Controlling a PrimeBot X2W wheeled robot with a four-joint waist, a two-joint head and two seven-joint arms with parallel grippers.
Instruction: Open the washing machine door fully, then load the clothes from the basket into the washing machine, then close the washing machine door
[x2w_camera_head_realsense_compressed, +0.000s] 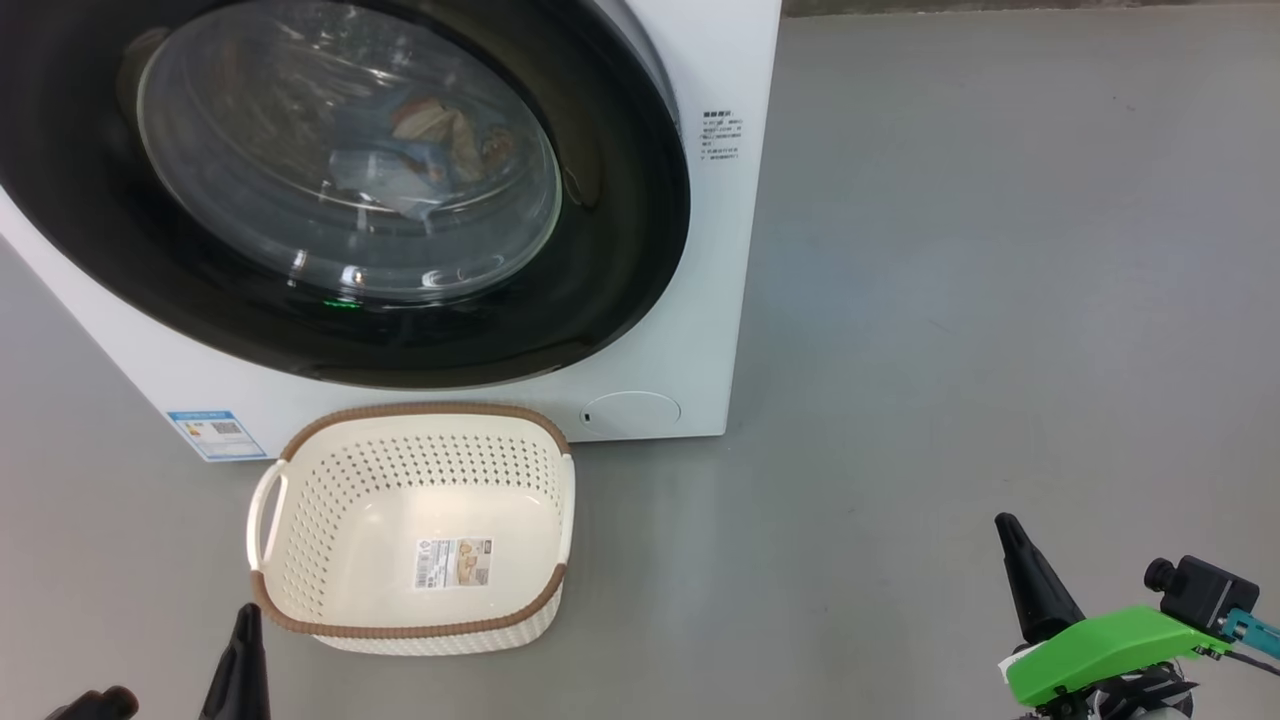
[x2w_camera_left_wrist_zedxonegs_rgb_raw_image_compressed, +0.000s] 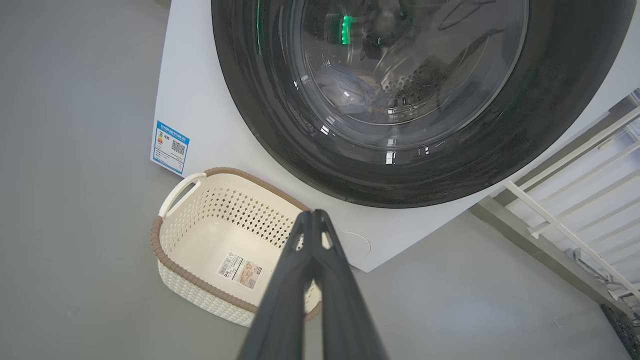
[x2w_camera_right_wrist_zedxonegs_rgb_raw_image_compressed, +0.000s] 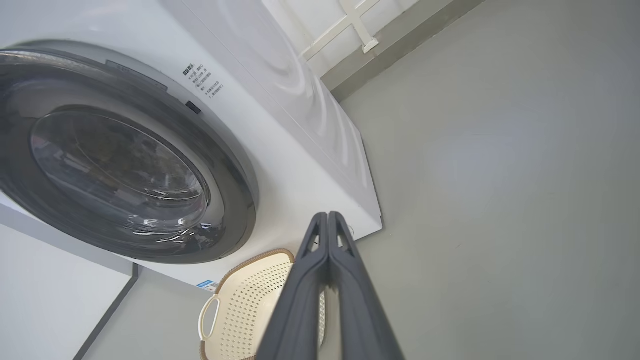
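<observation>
Washing machine door lies closed flat against the front of the white washing machine, its glossy black ring around the bulging glass window. Through that glass, at about 11 o'clock in the head view, the clothes rest inside the drum as a small heap of light blue fabric with brown and beige patches. At 6 o'clock from the door the basket stands upright on the grey floor, just beside the foot of the machine, its bare base showing a paper label. A blue energy sticker sits at 10 o'clock from the basket, and a round service flap at 2 o'clock from it. The left gripper is at 7 o'clock from the basket, close to its near rim but apart from it, jaws pressed together on nothing. The right gripper is at 4 o'clock in the head view, well apart from the basket, over bare floor, jaws likewise together and holding nothing, with a green cover behind them.
</observation>
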